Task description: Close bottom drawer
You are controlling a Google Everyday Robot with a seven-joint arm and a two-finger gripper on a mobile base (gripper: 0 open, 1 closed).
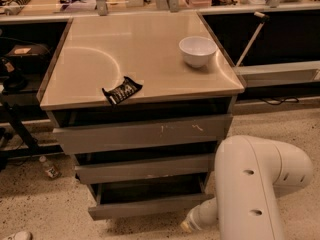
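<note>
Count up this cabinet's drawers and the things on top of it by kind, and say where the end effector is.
Grey handleless drawers: 3 (top drawer, middle drawer, bottom drawer)
White round bowl: 1
Black crinkled packet: 1
Total: 5
End effector: low, beside the bottom drawer's right end.

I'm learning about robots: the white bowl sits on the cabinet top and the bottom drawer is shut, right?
No. The camera view shows the bottom drawer pulled out, not shut. The white bowl does sit on the cabinet top. The gripper is in sight, at the low end of the white arm.
</note>
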